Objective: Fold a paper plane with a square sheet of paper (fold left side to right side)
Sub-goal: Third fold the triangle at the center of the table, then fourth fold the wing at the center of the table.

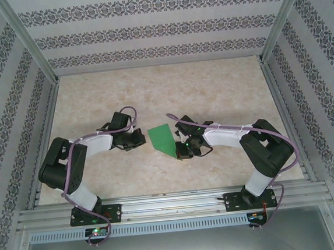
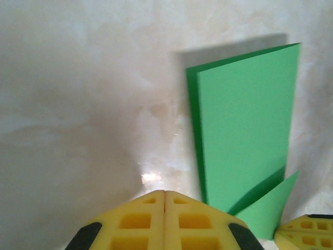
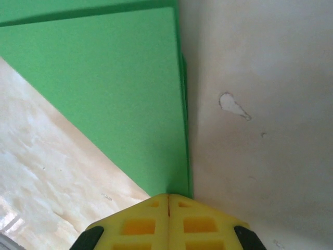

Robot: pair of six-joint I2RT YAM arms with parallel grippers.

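The square sheet of paper (image 1: 162,139) is bright green and lies folded on the table between the two arms, tapering to a point at the near right. My left gripper (image 1: 139,140) is shut with nothing in it, just left of the paper's left edge (image 2: 193,130); its fingertips (image 2: 165,192) hover over bare table. My right gripper (image 1: 183,151) is shut too, its tips (image 3: 168,196) over the paper's narrow end (image 3: 171,177). In the left wrist view a small green flap (image 2: 270,208) stands up beside a yellow finger (image 2: 304,232) of the right gripper.
The beige marbled table (image 1: 211,92) has patterned walls on three sides. An aluminium rail (image 1: 174,206) carrying both arm bases runs along the near edge. A small white chip (image 3: 231,105) marks the table right of the paper.
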